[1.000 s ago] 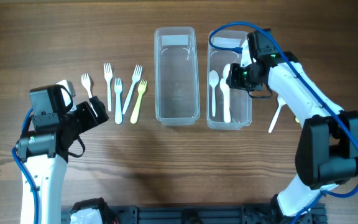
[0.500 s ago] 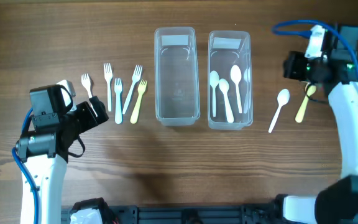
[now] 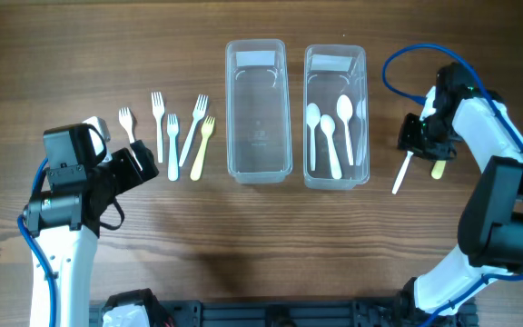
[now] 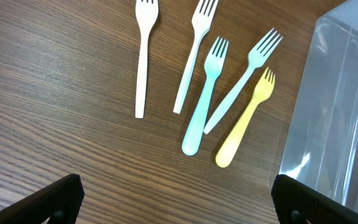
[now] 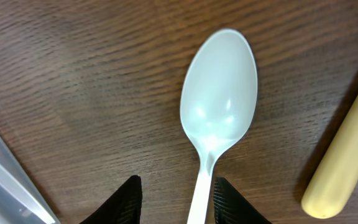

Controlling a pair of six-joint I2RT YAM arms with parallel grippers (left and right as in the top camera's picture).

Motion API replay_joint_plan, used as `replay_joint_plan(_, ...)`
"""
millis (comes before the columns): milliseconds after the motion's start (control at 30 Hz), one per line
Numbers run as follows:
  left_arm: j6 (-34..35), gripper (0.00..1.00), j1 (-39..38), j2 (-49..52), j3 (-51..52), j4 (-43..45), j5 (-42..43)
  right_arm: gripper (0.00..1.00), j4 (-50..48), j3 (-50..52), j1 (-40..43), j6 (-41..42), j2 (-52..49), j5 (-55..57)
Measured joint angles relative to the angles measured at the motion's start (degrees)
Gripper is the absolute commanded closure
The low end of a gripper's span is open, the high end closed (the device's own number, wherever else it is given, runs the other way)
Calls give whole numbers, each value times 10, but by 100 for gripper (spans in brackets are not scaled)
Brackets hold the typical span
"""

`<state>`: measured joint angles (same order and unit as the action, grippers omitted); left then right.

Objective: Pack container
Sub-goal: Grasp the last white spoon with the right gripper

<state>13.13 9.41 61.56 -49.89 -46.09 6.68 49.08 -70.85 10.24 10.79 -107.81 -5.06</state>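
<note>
You had the right gripper (image 3: 414, 143) down low at the right of the overhead frame, right over the white spoon (image 3: 399, 178) on the table (image 3: 261, 236). In the right wrist view the gripper (image 5: 178, 202) had its fingers spread, one black tip either side of the spoon's thin handle, and neither pressed on it: released, nothing grasped. The white spoon (image 5: 219, 112) lay bowl up, filling the middle of that view, its handle running down to the lower edge. Just beside it, at the right edge, sat a yellow handle (image 5: 344, 162), apart from the spoon; from above, that yellow handle (image 3: 439, 169) peeked out under your arm. The right-hand box (image 3: 334, 68), just right of centre in the overhead frame, held three white spoons (image 3: 329, 136) lengthwise, with another pale piece against its right wall that I couldn't make out. The left-hand box (image 3: 258, 118) stood beside it, close but not touching. Over at the left, your left gripper (image 3: 142, 165) hung with its fingers wide apart, holding nothing. The left wrist view showed five forks (image 4: 202, 99) fanned out across the top: three white, one pale blue, one yellow, beside the box wall (image 4: 334, 112).
</note>
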Motion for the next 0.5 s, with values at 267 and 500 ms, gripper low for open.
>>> replay_joint_plan(267, 0, 0, 0, 0, 0, 0, 0, 56, -3, 38, 0, 36, -1, 37)
replay_joint_plan(500, 0, 0, 0, 0, 0, 0, 0, 77, -45, 69, 0, 52, 2, 51)
